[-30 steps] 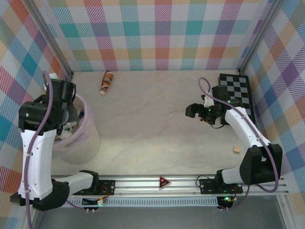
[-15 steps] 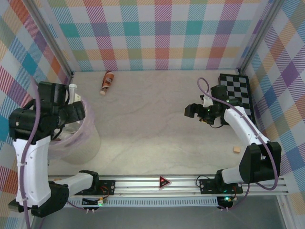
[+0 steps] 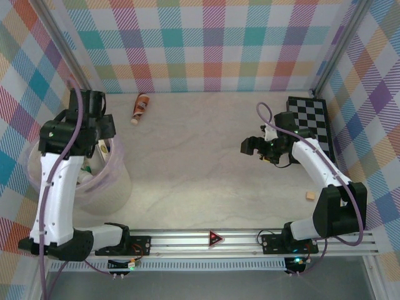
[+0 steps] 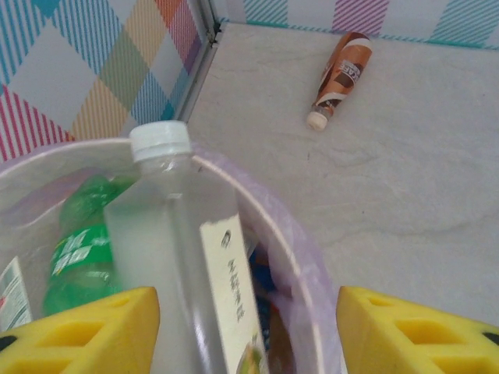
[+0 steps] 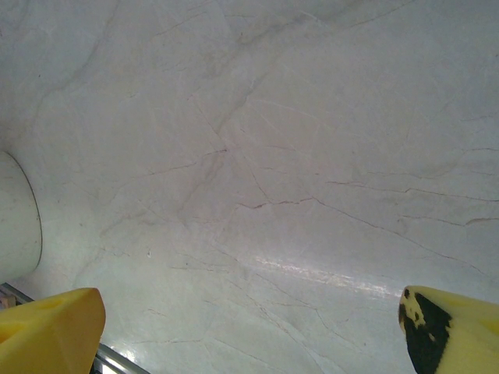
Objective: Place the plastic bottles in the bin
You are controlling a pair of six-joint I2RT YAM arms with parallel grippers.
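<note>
Seen from above, the pale veined worktop is boxed in by plaid walls on three sides, with a metal rail along the near edge. Its wide middle offers free room. The bin stands at the left edge, and the left pincer hangs over its far rim. A brown-orange bottle lies near the back wall. The right pincer hovers right of centre, beside a checkerboard. A wooden cube lies by the right wall.

The left wrist camera looks into the bin. A clear bottle with a white cap leans against the rim, and a green bottle lies beside it. The yellow fingers are spread and clamp nothing.

In the right wrist view the fingers sit at the bottom corners, wide apart over bare worktop.
</note>
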